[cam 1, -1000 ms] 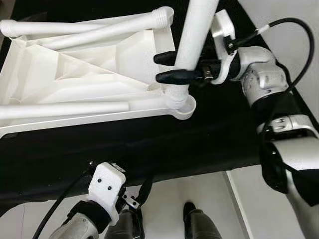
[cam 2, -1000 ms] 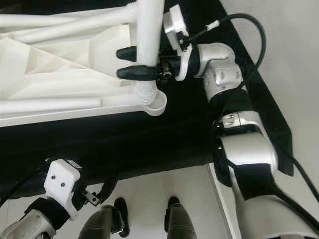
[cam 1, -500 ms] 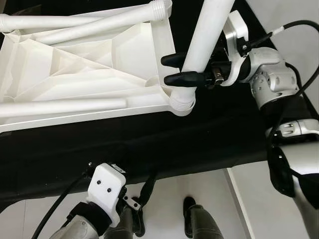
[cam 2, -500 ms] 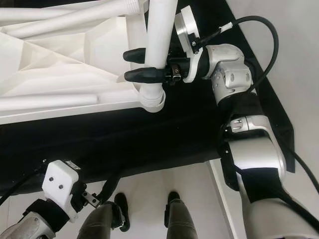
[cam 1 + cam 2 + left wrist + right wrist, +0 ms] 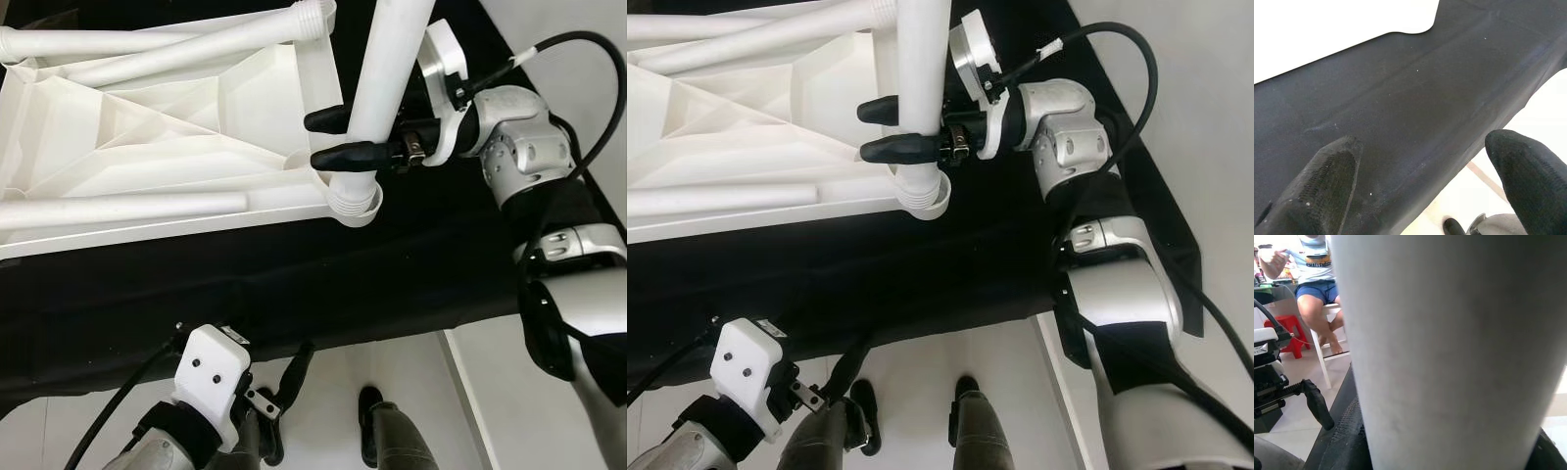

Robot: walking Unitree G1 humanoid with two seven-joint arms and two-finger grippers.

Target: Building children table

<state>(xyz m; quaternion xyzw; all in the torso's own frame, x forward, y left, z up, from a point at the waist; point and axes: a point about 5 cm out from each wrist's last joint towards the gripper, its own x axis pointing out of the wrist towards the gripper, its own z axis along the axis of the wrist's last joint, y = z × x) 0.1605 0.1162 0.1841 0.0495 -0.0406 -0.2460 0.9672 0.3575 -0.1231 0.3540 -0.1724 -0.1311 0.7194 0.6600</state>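
The white children's table top [image 5: 147, 127] lies upside down on a black cloth [image 5: 294, 284]. A white table leg [image 5: 387, 59] stands nearly upright, its lower end in the corner socket [image 5: 353, 204] of the table top. My right gripper [image 5: 328, 137] is shut on this leg just above the socket, one black finger on each side. In the right wrist view the leg [image 5: 1449, 357] is very close. My left gripper [image 5: 1425, 156] hangs low at the cloth's near edge, open and holding nothing.
Two more white legs [image 5: 196, 44] lie across the far side of the table top and one [image 5: 127, 208] along its near side. A person sits on a white chair [image 5: 1317, 298] beside a red stool [image 5: 1290, 333]. My feet [image 5: 382, 436] stand on pale floor.
Half a second ago the held leg leaned further right; my right gripper has since swung it back towards upright over the socket. The left arm stays low.
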